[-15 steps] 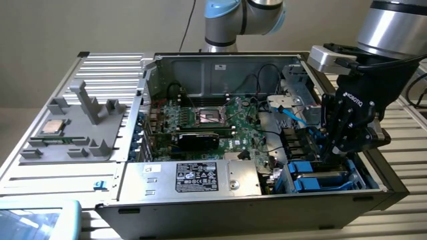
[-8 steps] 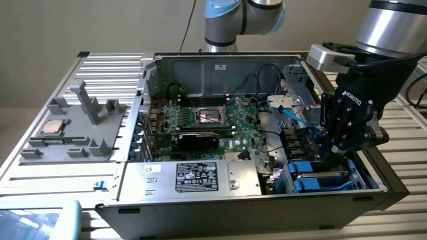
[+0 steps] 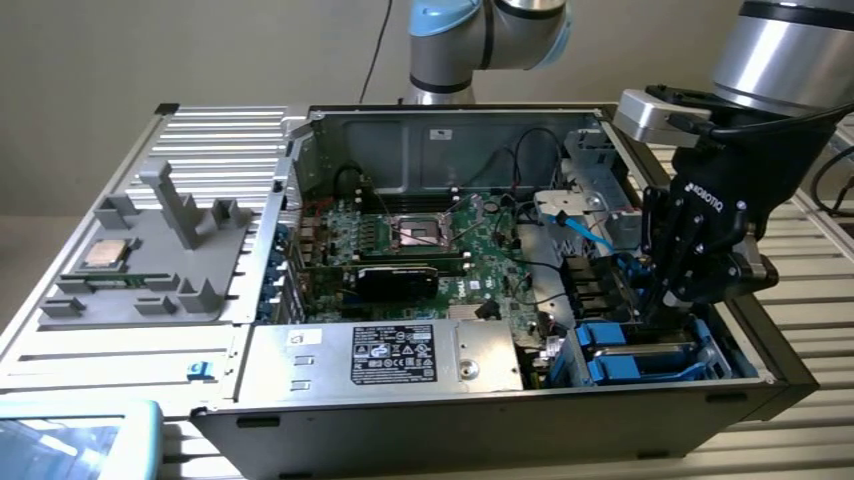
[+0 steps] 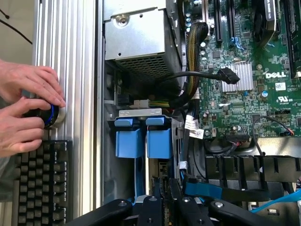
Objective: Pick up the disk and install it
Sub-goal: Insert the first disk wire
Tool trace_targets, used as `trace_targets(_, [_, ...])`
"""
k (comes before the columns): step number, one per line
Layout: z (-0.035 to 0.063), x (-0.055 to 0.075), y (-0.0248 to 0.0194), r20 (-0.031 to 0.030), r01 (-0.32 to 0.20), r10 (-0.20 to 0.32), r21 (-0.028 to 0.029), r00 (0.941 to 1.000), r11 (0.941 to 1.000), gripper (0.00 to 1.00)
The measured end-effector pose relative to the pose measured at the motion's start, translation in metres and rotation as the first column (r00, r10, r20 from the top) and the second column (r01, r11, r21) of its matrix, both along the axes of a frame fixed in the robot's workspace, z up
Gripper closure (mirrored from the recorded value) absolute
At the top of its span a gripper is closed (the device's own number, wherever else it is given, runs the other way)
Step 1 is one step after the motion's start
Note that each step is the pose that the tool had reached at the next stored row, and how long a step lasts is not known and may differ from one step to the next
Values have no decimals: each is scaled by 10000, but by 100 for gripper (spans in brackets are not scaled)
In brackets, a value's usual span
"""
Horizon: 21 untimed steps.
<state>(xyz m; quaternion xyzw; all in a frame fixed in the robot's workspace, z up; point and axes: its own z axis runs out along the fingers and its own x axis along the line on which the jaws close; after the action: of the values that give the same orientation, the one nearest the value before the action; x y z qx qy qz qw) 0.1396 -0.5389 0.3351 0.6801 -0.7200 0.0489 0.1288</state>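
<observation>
Judging from here, the disk (image 3: 638, 358) looks slotted into the computer case (image 3: 534, 405), directly below my gripper (image 3: 667, 298); whether the gripper is clamping it, I cannot tell.

Plain beige wall (image 3: 200, 50) across the back at twelve o'clock, softly and evenly lit. Down below, a ribbed aluminium table (image 3: 814, 440), its pale slats showing out at four and nine o'clock.

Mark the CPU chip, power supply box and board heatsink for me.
CPU chip (image 3: 106, 254), exterior view, centre of its silver top.
Power supply box (image 3: 392, 354), exterior view, centre of its black label.
Heatsink (image 4: 237, 76), wrist view, middle of its fins.
</observation>
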Motion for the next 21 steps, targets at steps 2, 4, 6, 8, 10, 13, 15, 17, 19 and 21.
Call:
trace_targets(2, [-1, 0, 0, 0, 0, 0, 0, 10000, 10000, 84])
trace_targets(4, [-2, 0, 0, 1, 0, 0, -1, 10000, 10000, 84])
trace_targets(6, [-5, 2, -10, 1, 0, 0, 3, 10000, 10000, 84])
trace_targets(8, [-4, 4, -23, 0, 0, 0, 1, 10000, 10000, 84])
trace_targets(10, [-7, 4, -23, 1, 0, 0, -1, 10000, 10000, 84])
trace_targets(13, [-19, 4, -21, 1, 1, -1, 1, 10000, 10000, 84])
trace_targets(15, [-28, 4, -13, 1, 2, -2, 1, 10000, 10000, 84])
trace_targets(17, [-32, 5, -4, 1, 5, -5, 3, 10000, 10000, 84])
trace_targets(19, [-32, 8, -5, 1, 10, -10, 0, 10000, 10000, 84])
trace_targets(21, [-33, 12, -7, 1, 28, -28, 0, 10000, 10000, 84])
